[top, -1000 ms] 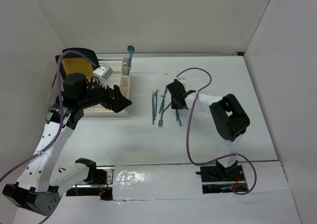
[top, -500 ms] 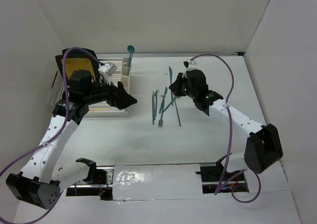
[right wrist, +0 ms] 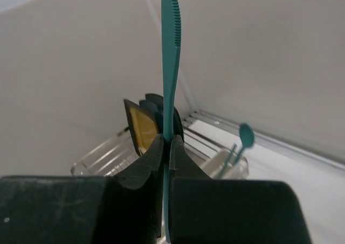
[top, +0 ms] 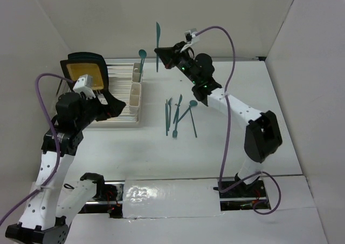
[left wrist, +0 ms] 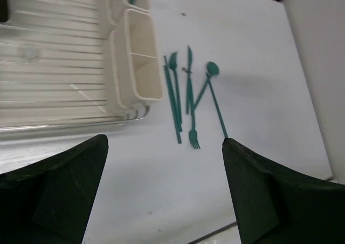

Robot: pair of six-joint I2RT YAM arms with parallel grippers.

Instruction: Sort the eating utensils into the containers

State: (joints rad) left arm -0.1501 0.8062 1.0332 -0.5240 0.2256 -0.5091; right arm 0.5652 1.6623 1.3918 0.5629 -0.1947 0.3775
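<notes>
Right gripper (top: 160,53): upper middle of the overhead view, raised above the table, jaws pressed together on a knife's handle.
Knife (top: 157,33): teal, upright, serrated blade pointing up in the right wrist view.
Left gripper (top: 116,108): left of the overhead view, over the dish rack (top: 116,74), jaws spread wide, holding nothing.
Cups (top: 136,90): cream, joined in a row along the rack's right side, left of centre.
Spoon (top: 142,58): stands bowl-up in the farthest cup.
Loose utensils (top: 178,116): teal forks, spoons and knives lying close together on the table at centre, just right of the cups.
Plate (top: 84,71): yellow, black-rimmed, standing on edge in the rack, upper left.
</notes>
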